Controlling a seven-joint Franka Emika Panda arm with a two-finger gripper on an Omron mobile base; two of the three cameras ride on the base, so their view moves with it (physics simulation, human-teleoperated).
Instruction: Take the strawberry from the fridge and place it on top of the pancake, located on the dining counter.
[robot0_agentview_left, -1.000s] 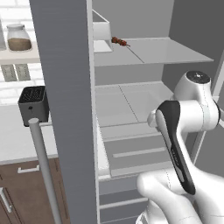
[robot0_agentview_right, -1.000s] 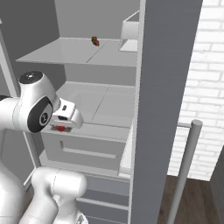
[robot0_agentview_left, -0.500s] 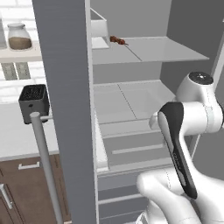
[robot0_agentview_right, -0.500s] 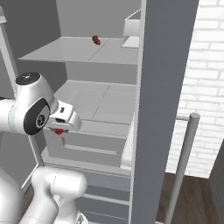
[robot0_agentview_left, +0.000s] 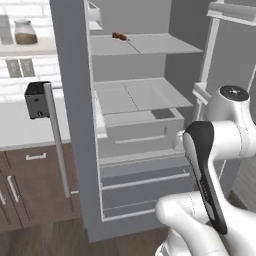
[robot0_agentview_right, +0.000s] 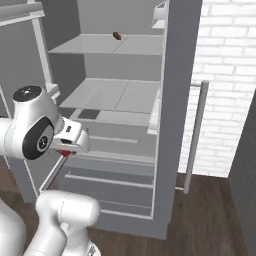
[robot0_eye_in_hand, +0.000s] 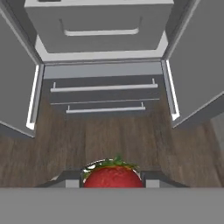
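- Since a second ago the whole picture has shifted in both base views: the fridge (robot0_agentview_left: 135, 125) sits farther off and more of it shows, so the base has backed away; we still see the strawberry (robot0_eye_in_hand: 113, 176) in the same grip.
- The hand (robot0_eye_in_hand: 113, 178) is closed partway on the strawberry, held between its fingers above the wooden floor (robot0_eye_in_hand: 109, 140) before the fridge's two drawers.
- In the right base view only a red sliver of the berry (robot0_agentview_right: 64, 152) shows under the wrist; the fingers are hidden there.
- A small reddish-brown item (robot0_agentview_left: 119, 36) lies on the upper shelf, too small to make out.
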